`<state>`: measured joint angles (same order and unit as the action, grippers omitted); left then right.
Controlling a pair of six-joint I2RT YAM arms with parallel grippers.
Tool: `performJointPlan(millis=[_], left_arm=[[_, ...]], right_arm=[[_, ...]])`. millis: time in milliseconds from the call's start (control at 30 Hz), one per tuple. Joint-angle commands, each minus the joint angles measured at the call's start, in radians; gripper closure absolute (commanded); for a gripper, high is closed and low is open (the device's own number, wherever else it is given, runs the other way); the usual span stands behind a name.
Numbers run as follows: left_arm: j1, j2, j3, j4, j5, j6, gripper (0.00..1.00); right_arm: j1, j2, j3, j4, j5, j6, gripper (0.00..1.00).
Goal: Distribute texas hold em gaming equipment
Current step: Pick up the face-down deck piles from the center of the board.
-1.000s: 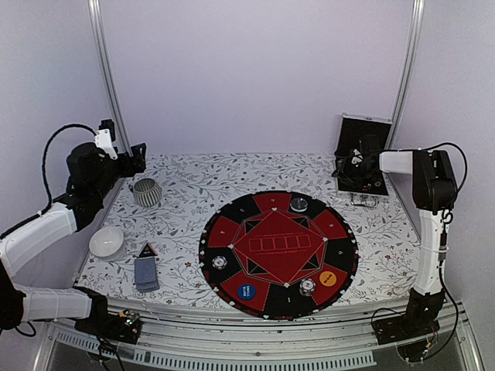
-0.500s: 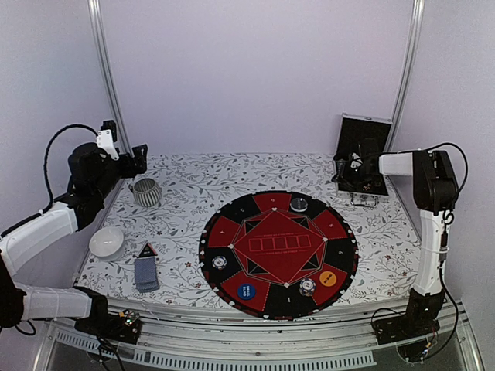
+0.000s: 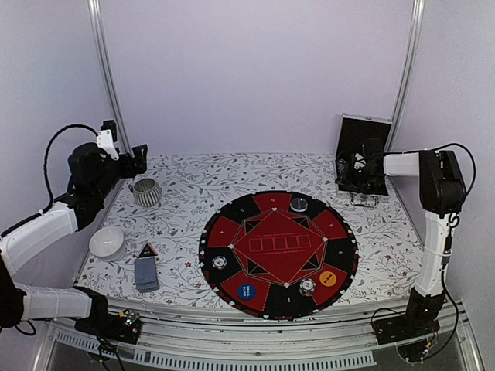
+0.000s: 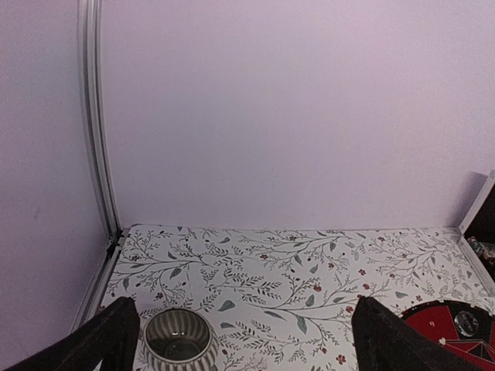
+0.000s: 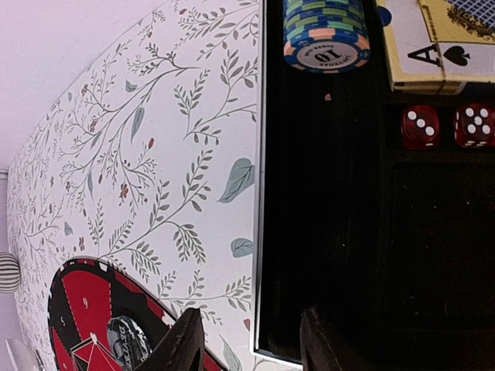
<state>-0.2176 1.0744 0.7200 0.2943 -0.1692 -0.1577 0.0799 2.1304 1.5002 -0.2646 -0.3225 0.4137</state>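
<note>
Left gripper (image 4: 244, 309) spreads 2 fingers (image 4: 104, 344) wide above floral table (image 4: 294, 267) and ribbed cup (image 4: 179, 342).

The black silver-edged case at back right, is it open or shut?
Open. The case has its lid upright, and the right wrist view shows striped poker chips, two red dice and an ace card inside.

mat (image 3: 278, 255) red-black | table (image 3: 186, 185) white floral | chip stack (image 5: 325, 35) blue-green striped | dice (image 5: 420, 127) red
</note>
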Motion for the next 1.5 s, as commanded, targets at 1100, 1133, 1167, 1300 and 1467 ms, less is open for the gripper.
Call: performJointPlan(millis=[1100, 1133, 1167, 1300, 1467], left_arm=[[0.016, 0.125, 0.043, 0.177, 0.017, 0.037, 0.02], [0.015, 0.130, 0.042, 0.181, 0.025, 0.037, 0.02], [0.015, 0.134, 0.041, 0.183, 0.035, 0.040, 0.02], [0.016, 0.136, 0.031, 0.181, 0.055, 0.058, 0.02], [0.015, 0.107, 0.065, 0.087, 0.052, 0.044, 0.02]], right_arm=[[-0.121, -0.788, -0.369, 0.065, 0.250, -0.244, 0.27], [-0.120, -0.797, -0.379, 0.077, 0.251, -0.243, 0.26], [-0.122, -0.807, -0.388, 0.086, 0.252, -0.245, 0.25], [-0.122, -0.845, -0.427, 0.128, 0.252, -0.255, 0.16], [-0.123, -0.865, -0.435, 0.159, 0.268, -0.260, 0.00]])
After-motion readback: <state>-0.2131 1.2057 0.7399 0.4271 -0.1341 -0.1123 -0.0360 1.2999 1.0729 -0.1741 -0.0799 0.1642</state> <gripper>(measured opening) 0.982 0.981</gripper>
